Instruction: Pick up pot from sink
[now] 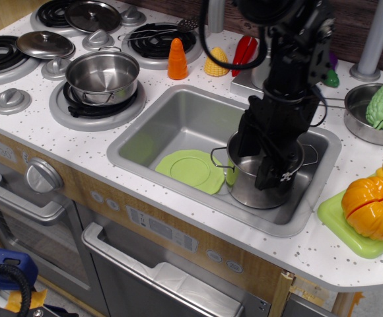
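Observation:
The shiny steel pot (242,187) stands upright in the right half of the grey sink (185,119). Its left wire handle shows, and much of its rim and inside is hidden by the arm. My black gripper (261,162) hangs low over the pot with its jaws apart. One finger (245,140) is over the pot's opening and the other (275,175) is down at its near side. I cannot tell whether the fingers touch the pot.
A green plate (190,170) lies in the sink left of the pot. A shallower steel pot (102,76) sits on a burner. An orange cone (177,59), corn (216,63), a pan with a green vegetable (373,112) and an orange pumpkin (373,208) stand around.

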